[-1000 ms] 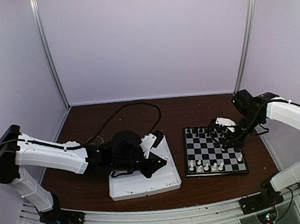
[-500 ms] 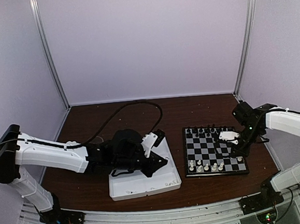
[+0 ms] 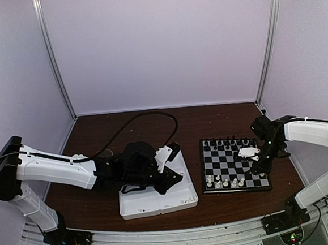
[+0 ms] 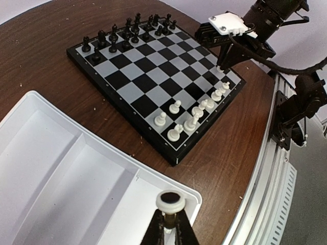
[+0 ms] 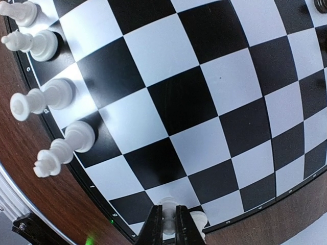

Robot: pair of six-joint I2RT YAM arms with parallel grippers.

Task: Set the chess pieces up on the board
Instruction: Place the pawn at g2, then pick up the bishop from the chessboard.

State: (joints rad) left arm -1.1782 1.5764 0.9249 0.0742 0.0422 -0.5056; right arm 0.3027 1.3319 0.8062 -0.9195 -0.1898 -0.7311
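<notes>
The board (image 3: 232,162) lies right of centre. Black pieces (image 3: 228,143) fill its far rows and several white pieces (image 3: 225,181) stand along its near edge. My right gripper (image 3: 259,165) is low over the board's near right corner. In the right wrist view it (image 5: 169,224) is shut on a white piece (image 5: 168,206), close beside another white piece (image 5: 198,220). My left gripper (image 3: 171,178) hangs over the white tray (image 3: 153,203). In the left wrist view it (image 4: 170,219) is shut on a white piece (image 4: 170,202), base up, above the tray's corner.
The tray (image 4: 61,168) shows bare compartments and lies just left of the board (image 4: 148,76). A black cable (image 3: 146,115) loops over the table behind the left arm. Metal frame posts stand at the back corners, and an aluminium rail (image 3: 178,235) runs along the near edge.
My right gripper has moved from the board's far right side toward its near right corner and come lower, still holding the white piece. The left arm has hardly moved.
</notes>
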